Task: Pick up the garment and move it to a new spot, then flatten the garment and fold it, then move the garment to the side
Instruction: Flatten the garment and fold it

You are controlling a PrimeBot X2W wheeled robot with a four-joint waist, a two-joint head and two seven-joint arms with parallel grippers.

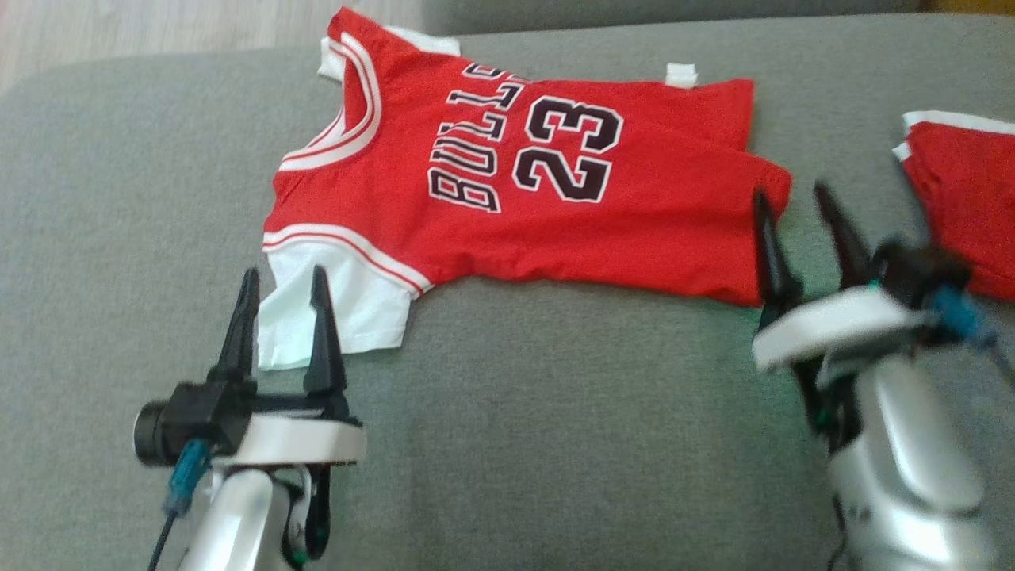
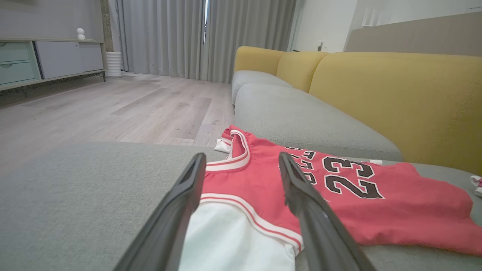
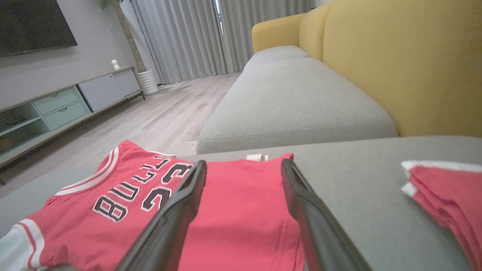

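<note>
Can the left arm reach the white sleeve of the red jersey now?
Probably yes: the left gripper, jaws open, points straight at the white sleeve, close by, with nothing between them.

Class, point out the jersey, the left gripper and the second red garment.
jersey (image 1: 634, 238), head view, red body below the number.
left gripper (image 1: 285, 276), head view, midway between its open fingertips.
second garment (image 1: 967, 190), head view, its red cloth.

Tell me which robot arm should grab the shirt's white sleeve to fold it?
Left, probably. The left pincer is open, close beside the white short sleeve of the red basketball jersey. The right pincer, also open, is away at the jersey's bottom hem.
</note>
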